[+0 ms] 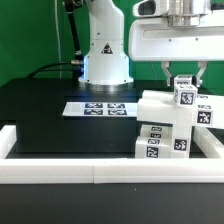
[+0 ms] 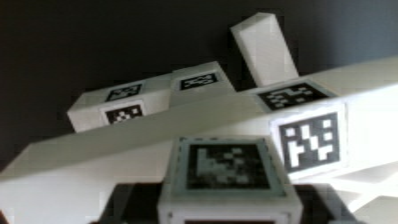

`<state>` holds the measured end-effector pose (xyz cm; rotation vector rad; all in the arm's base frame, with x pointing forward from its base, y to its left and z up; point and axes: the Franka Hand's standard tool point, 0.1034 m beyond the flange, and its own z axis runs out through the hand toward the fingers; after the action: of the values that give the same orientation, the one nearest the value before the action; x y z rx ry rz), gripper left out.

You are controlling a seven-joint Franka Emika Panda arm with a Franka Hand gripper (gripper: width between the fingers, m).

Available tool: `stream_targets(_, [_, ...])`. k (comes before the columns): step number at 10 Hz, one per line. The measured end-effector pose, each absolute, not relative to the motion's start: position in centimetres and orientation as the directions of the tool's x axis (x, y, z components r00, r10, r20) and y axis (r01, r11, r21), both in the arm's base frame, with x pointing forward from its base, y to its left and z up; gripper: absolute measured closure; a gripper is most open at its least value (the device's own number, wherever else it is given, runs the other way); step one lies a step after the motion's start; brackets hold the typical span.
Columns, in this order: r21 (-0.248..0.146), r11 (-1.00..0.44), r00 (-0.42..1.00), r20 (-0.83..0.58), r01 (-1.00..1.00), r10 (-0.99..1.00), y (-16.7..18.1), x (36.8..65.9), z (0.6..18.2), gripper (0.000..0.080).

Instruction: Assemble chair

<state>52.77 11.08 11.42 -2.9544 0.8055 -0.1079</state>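
Note:
The chair's white tagged pieces (image 1: 165,128) stand stacked at the exterior view's right, by the table's front edge. My gripper (image 1: 184,82) hangs right over the stack, shut on a small white post (image 1: 185,95) with a tag on its face. The wrist view shows that post (image 2: 226,172) clamped between my dark fingers (image 2: 135,203), above a broad white slab (image 2: 107,160) bearing tags. Beyond the slab lie two tagged cubes (image 2: 128,106) and a narrow border rail (image 2: 262,48). Whether the post touches the stack below, I cannot tell.
The marker board (image 1: 100,108) lies flat on the black table, left of the stack. A long white border rail (image 1: 80,175) runs along the front, and another rail (image 1: 8,138) along the left side. The arm's white base (image 1: 105,55) stands at the back.

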Motion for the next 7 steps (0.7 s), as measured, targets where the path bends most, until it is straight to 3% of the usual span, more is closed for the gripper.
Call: stream_targets(7, [-0.117,-0.485,0.491,-0.029,-0.867,-0.871,11.65,52.66,11.41,0.0512])
